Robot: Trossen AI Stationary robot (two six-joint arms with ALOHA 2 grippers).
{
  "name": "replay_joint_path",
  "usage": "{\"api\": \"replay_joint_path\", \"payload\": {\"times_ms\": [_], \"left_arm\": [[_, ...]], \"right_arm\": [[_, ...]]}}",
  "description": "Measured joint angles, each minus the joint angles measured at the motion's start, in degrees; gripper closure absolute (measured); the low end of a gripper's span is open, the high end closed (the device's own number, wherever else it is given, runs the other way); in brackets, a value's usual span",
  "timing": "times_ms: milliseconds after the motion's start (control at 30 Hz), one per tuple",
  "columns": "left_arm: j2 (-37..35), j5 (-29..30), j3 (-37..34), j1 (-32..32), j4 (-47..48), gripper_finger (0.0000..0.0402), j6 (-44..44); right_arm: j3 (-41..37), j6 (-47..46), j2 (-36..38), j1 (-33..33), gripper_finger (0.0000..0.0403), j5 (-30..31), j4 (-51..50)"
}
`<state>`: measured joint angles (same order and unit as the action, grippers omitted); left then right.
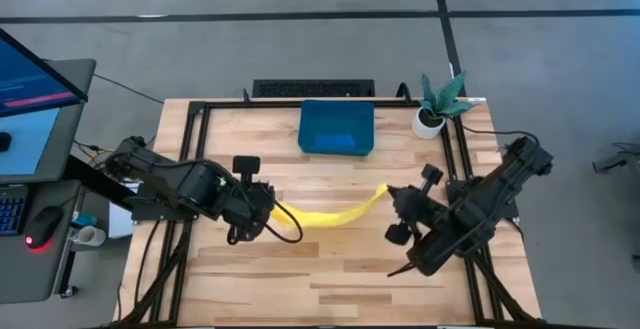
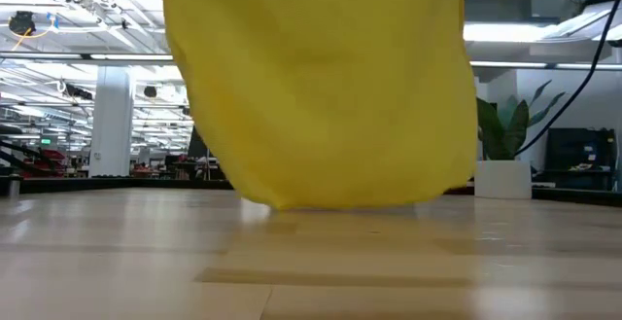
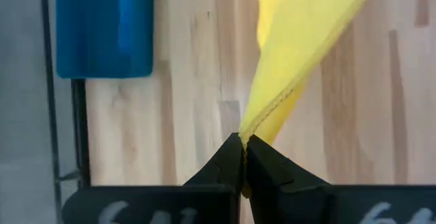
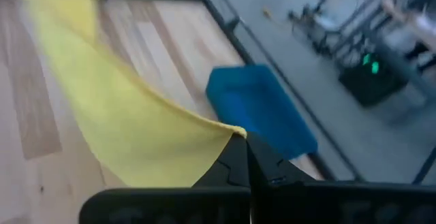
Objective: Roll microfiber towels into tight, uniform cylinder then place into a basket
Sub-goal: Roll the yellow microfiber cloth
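Yellow towel (image 2: 321,87) hangs clear of table (image 2: 311,262).

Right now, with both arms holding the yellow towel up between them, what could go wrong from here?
1. Both the left gripper and right gripper pinch only a thin edge of the yellow towel; pulling apart could slip a corner free.
2. The towel hangs spread out, mostly smooth, in the low view, but laying it down may leave folds and an uneven roll.
3. The basket and plant pot sit just beyond; a swing could knock them.
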<state>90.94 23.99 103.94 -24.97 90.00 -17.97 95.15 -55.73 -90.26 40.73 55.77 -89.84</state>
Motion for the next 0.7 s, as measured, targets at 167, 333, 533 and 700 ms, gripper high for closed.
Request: {"api": "replay_joint_path", "payload": {"times_ms": [167, 333, 533, 700], "left_arm": [[0.0, 19.9, -2.7, 0.1, 0.0, 0.0401, 2.8], [0.0, 38.2, -4.8, 3.1, 0.1, 0.0401, -2.2], [0.4, 6.8, -4.9, 7.7, -0.4, 0.0401, -10.7], [0.1, 15.0, -4.9, 7.6, 0.0, 0.0401, -13.2]], "right_arm": [[0.0, 9.8, 0.8, 0.5, 0.0402, 5.8, 5.7], [0.0, 10.4, 0.9, 0.1, 0.0402, 14.7, 4.7], [0.0, 12.0, 0.9, -2.6, 0.0403, 12.9, 4.6], [0.0, 12.1, 0.9, -4.2, 0.0403, 12.0, 4.7]]}}
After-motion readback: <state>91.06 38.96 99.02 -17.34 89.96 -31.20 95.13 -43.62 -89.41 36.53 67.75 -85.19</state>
